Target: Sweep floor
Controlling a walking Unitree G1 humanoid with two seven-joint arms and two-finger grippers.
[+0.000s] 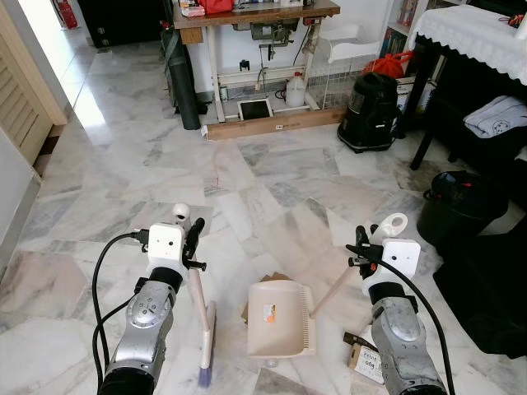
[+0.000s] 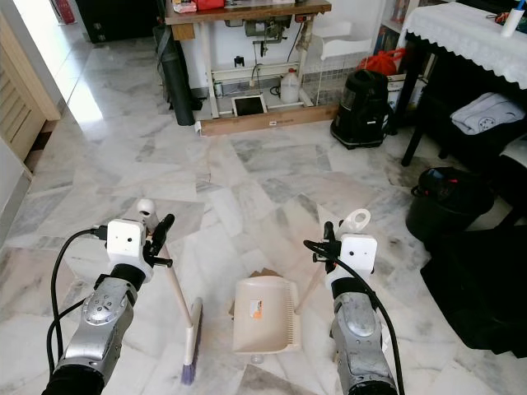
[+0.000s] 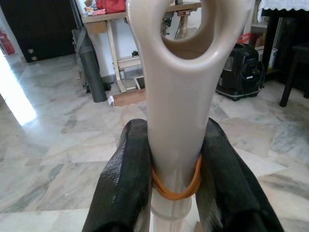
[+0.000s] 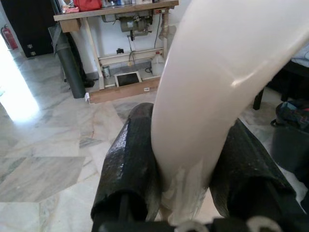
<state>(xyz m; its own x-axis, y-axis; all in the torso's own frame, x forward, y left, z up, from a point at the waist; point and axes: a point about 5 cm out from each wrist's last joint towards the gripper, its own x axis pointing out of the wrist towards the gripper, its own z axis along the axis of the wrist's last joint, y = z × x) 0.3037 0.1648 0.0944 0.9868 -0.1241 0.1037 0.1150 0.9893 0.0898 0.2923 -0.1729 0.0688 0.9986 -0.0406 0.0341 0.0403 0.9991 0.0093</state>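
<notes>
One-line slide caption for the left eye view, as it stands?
Left gripper holds a broom, right gripper a beige dustpan resting on the marble floor.

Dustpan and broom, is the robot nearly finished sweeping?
Not yet, it looks like. Done: the left gripper is shut on the broom, the right gripper on the dustpan, set flat on the floor. Left: brown scraps beside the pan and paper litter near the right arm.
</notes>
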